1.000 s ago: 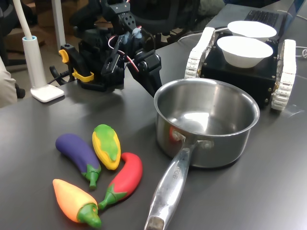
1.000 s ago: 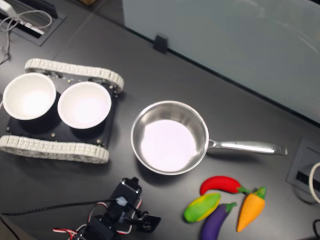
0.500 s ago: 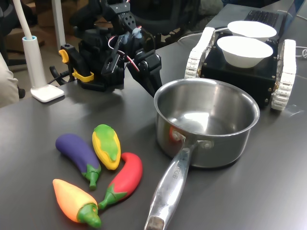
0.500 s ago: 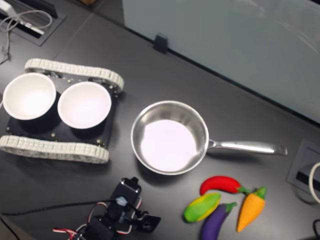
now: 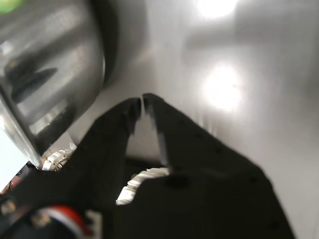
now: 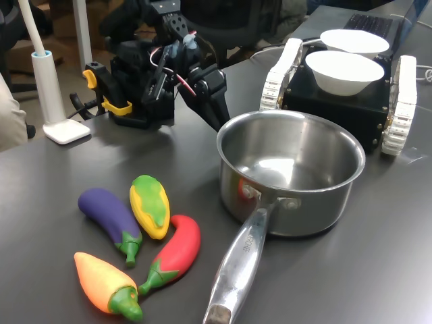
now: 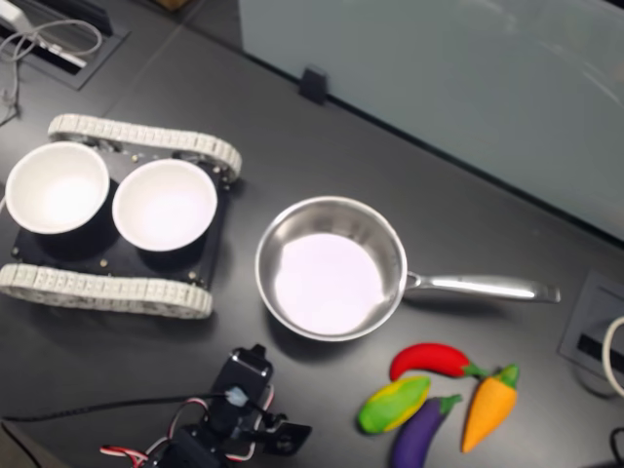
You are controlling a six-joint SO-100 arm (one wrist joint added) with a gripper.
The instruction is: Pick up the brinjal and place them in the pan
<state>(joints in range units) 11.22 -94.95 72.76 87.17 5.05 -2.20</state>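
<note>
We are seeing the glossy purple brinjal [image 6: 110, 218] lying on the tabletop behind the carrot, green stem pointing frontward; the gripper [image 5: 143, 103] is pressed nearly together beside the pan [image 6: 290, 172].

In the first exterior view, the pan [image 6: 290, 172] stands at the centre of the table [image 6: 378, 270], its handle [image 6: 237, 270] pointing to 7 o'clock. The tracked base [image 6: 341, 94] lies at 1 o'clock from the pan, and two bowls [image 6: 344, 71] sit on it, one behind the other. The arm [image 6: 162, 71] stands at 10 o'clock from the pan, and the gripper [image 6: 217, 118] hangs just beside the pan's rim. At 8 o'clock from the pan four toys lie close together: the brinjal [image 6: 111, 219] is farthest to the first exterior view's left, the corn [image 6: 150, 206] touches it, the chili [image 6: 177, 253] comes next, and the carrot [image 6: 104, 283] lies in front.
</note>
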